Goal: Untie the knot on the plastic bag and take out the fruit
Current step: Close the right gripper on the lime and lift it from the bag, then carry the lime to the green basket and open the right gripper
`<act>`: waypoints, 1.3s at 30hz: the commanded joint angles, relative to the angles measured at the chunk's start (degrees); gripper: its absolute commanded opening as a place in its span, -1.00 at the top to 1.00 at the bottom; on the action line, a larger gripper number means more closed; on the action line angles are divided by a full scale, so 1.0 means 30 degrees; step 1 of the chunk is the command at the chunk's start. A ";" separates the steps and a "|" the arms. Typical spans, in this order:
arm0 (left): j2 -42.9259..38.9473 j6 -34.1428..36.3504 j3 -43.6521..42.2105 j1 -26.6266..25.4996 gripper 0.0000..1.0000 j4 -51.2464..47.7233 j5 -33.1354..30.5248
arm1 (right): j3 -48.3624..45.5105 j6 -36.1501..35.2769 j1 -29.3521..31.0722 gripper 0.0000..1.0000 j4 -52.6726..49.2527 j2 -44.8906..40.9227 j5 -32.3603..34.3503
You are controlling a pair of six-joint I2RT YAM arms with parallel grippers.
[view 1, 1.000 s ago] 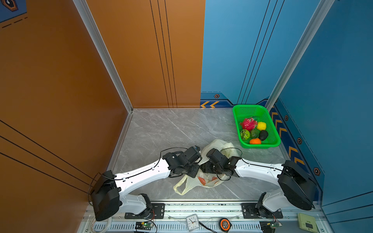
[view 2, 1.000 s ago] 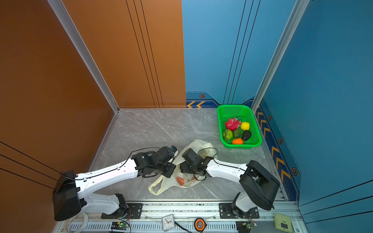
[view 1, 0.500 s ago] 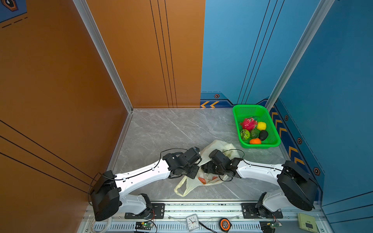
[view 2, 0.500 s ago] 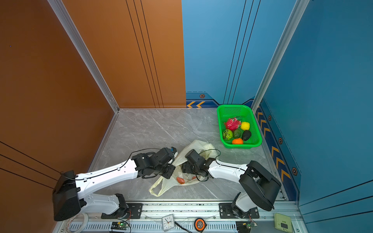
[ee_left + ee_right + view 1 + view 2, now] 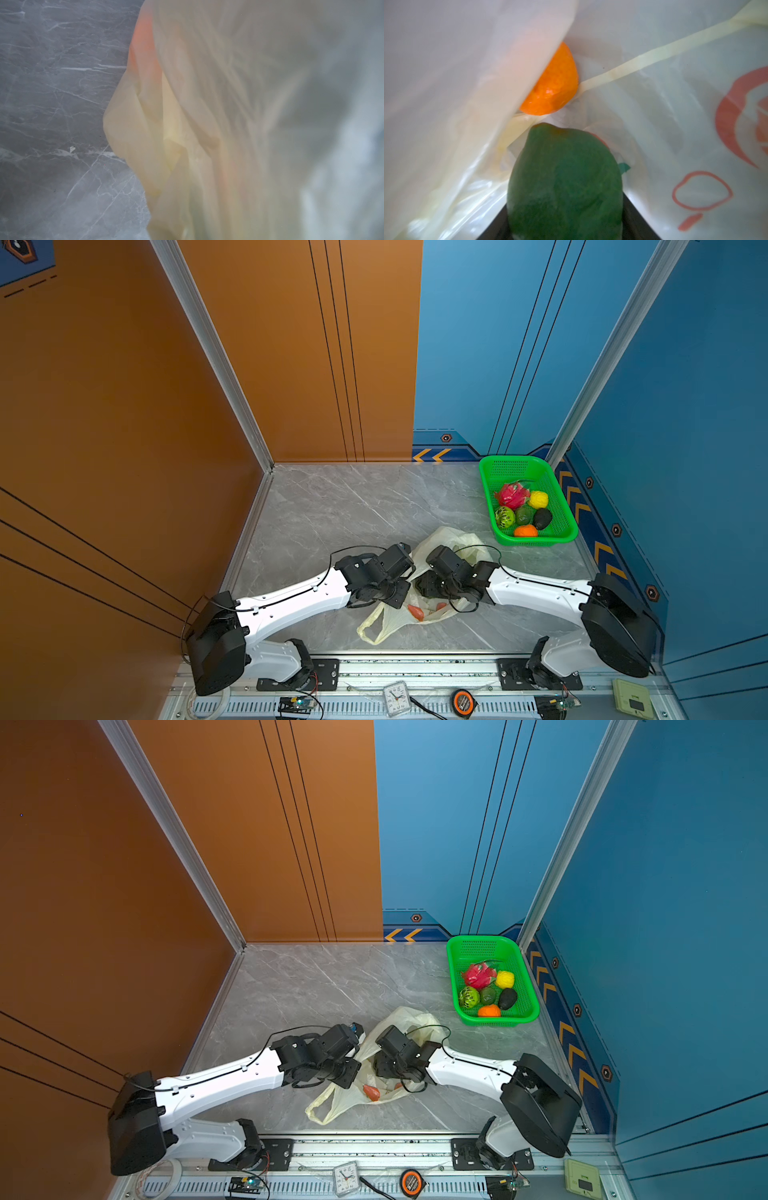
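While both arms lie low and stretched over the marble floor [image 5: 332, 506], their wrists meet at the one plastic bag [image 5: 446, 537], which sits near the front middle in both top views. The left gripper [image 5: 397, 595] is closed tight at the bag's left edge. Its fingers are hidden, and cream film hangs right before its camera, so a pinch on the film cannot be confirmed. The right gripper [image 5: 424, 588] reaches inside the bag, its dark jaws closed against both sides of a green fruit [image 5: 564, 182]. One orange [image 5: 553, 87] lies deeper in, half under a fold. That makes two pieces seen in the bag. One green basket [image 5: 511, 466] stands at the far right and holds six:
- pink dragon fruit [image 5: 512, 494]
- yellow fruit [image 5: 538, 499]
- speckled green fruit [image 5: 504, 517]
- plain green piece [image 5: 523, 514]
- dark avocado [image 5: 542, 518]
- second orange [image 5: 525, 531]
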 commanded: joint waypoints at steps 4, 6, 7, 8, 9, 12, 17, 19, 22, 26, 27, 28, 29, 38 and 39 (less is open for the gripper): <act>0.0144 -0.0379 0.0670 0.0626 1.00 -0.0481 -0.0273 | 0.1328 -0.0273 0.0588 -0.07 -0.3810 -0.2964 0.0210; 0.0171 -0.0337 0.0943 0.0867 1.00 -0.0505 -0.0218 | 0.1813 -0.0506 0.0801 -0.07 -0.4631 -0.3578 0.0082; 0.0181 -0.0312 0.1107 0.0998 1.00 -0.0506 -0.0152 | 0.2108 -0.0617 0.0834 -0.07 -0.5059 -0.3866 -0.0034; 0.0195 -0.0320 0.1203 0.1124 1.00 -0.0532 -0.0099 | 0.2441 -0.0756 0.0871 -0.07 -0.5399 -0.4203 -0.0194; 0.0234 -0.0307 0.1289 0.1206 1.00 -0.0591 -0.0071 | 0.2747 -0.0847 0.0881 -0.07 -0.5745 -0.4496 -0.0195; 0.0428 -0.0331 0.1495 0.1338 1.00 -0.0758 -0.0089 | 0.3465 -0.1009 0.0609 -0.08 -0.6125 -0.5300 -0.1181; 0.0631 -0.0423 0.2498 0.1459 1.00 -0.0971 -0.0183 | 0.3951 -0.1132 0.0466 -0.08 -0.6452 -0.5428 -0.2907; 0.0701 -0.0401 0.2932 0.1589 1.00 -0.1111 -0.0296 | 0.3872 -0.1069 0.0642 -0.08 -0.6532 -0.5406 -0.2999; 0.0770 -0.0357 0.3432 0.1793 1.00 -0.1390 -0.0388 | 0.3835 -0.1011 0.0862 -0.08 -0.6557 -0.5464 -0.3091; 0.0781 -0.0267 0.3732 0.2115 1.00 -0.1639 -0.0227 | 0.3965 -0.1083 0.0917 -0.08 -0.6735 -0.5528 -0.3171; 0.0774 -0.0256 0.3741 0.2160 1.00 -0.1705 -0.0227 | 0.4089 -0.1148 0.0842 -0.08 -0.6851 -0.5586 -0.3145; 0.0774 -0.0239 0.3753 0.2209 1.00 -0.1776 -0.0223 | 0.4313 -0.1304 0.0751 -0.08 -0.7116 -0.5659 -0.3112; 0.0781 -0.0237 0.3739 0.2271 1.00 -0.1810 -0.0197 | 0.4517 -0.1429 0.0620 -0.08 -0.7372 -0.5712 -0.3138; 0.1147 -0.0238 0.4042 0.2356 1.00 -0.2067 -0.0040 | 0.7554 -0.3877 -0.2086 -0.09 -0.9819 -0.5603 -0.4377; 0.1162 -0.0244 0.4021 0.2365 1.00 -0.2065 -0.0037 | 0.7863 -0.4150 -0.2817 -0.08 -0.9891 -0.5574 -0.4728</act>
